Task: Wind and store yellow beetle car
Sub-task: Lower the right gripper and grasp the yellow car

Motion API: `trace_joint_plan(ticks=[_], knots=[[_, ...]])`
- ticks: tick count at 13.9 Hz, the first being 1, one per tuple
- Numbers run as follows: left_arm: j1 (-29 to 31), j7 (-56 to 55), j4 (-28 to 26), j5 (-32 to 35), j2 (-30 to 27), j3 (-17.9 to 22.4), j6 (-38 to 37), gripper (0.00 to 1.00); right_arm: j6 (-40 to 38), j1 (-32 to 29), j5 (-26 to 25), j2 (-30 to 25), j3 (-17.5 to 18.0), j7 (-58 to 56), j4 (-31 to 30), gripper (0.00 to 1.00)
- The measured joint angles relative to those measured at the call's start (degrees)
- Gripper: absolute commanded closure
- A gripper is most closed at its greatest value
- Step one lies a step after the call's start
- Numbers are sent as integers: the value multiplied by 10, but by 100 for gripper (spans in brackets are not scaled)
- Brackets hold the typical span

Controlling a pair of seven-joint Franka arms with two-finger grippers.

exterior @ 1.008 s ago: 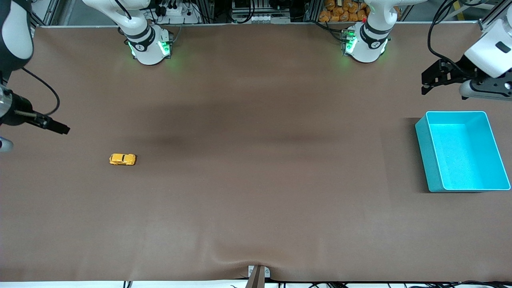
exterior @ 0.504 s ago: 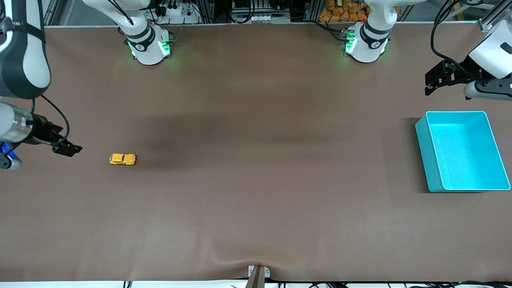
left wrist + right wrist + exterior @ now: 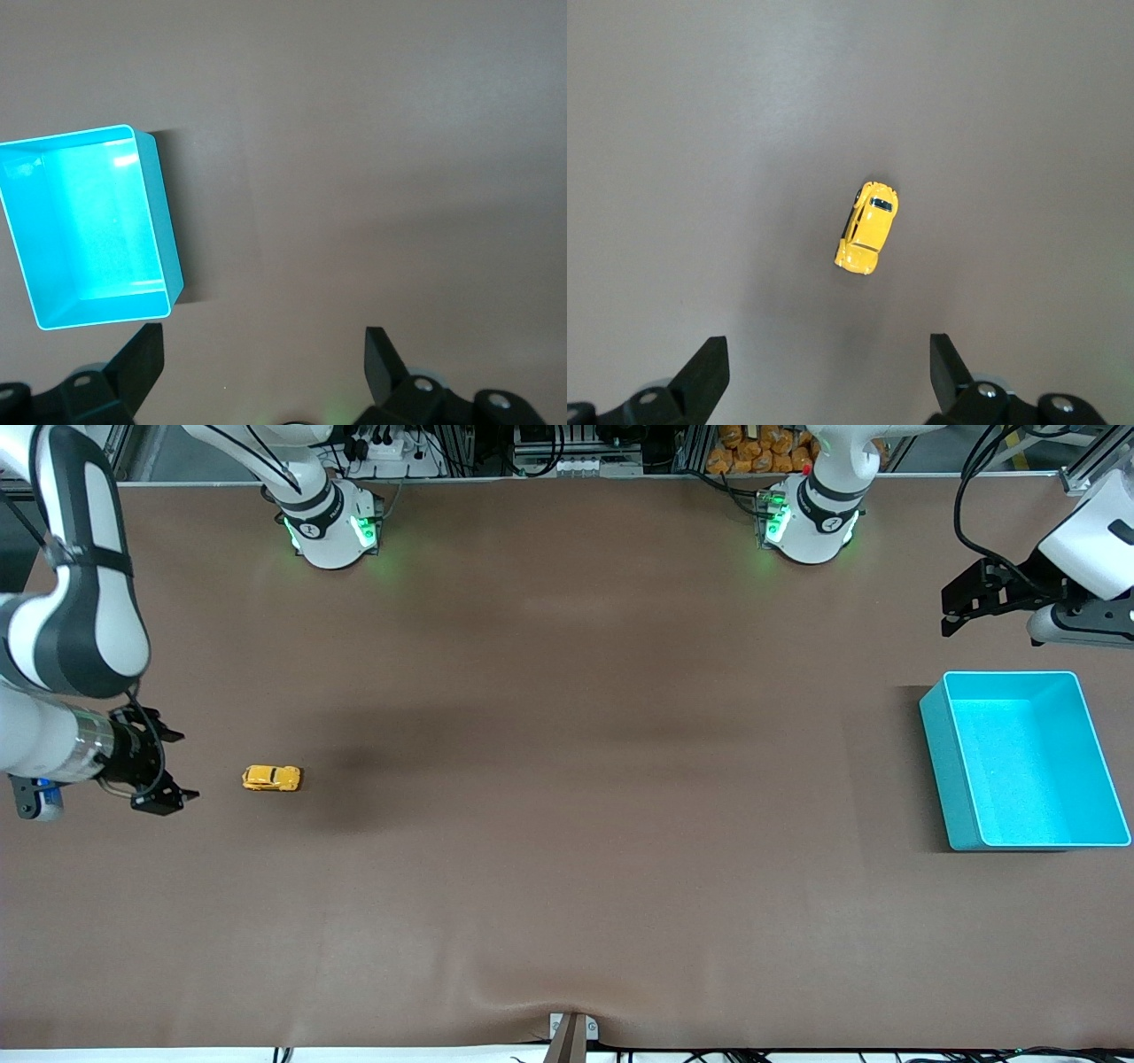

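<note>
Toward the right arm's end of the table: the yellow beetle car (image 3: 272, 778) sits on its wheels on the brown table (image 3: 567, 824), apart from everything else and well apart from the teal bin (image 3: 1027, 757).
Right gripper (image 3: 164, 769): hangs high over the bare table just beside the car, toward the table's edge; its fingers (image 3: 702, 375) stand wide apart and hold nothing, and the car (image 3: 868, 227) shows ahead of them in the right wrist view.
Left gripper (image 3: 964, 602): waits in the air over bare table next to the bin's rim; fingers (image 3: 140, 359) wide, empty; the bin (image 3: 168, 257) also shows in its wrist view.
Step in hand: judged as the approach to the car, before any winding or storing.
Next move: likely calls for centring the open fingers over the car's narrow body, lowering and closing across its sides; the small rounded shell could slip or roll.
Writing: no brand, label or lettering can be read on the car or the bin.
</note>
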Motion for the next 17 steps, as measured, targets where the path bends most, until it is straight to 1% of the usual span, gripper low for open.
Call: trace_joint_plan(ticks=[4, 6, 9, 14, 17], knots=[[0, 0, 0, 0, 0, 0, 0, 0, 33, 0, 0, 35, 0, 112, -9, 0], [5, 0, 0, 0, 0, 1, 0, 0, 64, 0, 0, 44, 0, 142, -33, 0], [19, 5, 0, 0, 1, 1, 0, 0, 128, 1, 0, 49, 0, 153, -80, 0], [20, 5, 0, 0, 2, -1, 1, 0, 215, 0, -5, 51, -2, 154, -157, 0], [32, 5, 0, -3, 3, 0, 1, 0, 239, 0, -14, 64, -3, 154, -177, 0]])
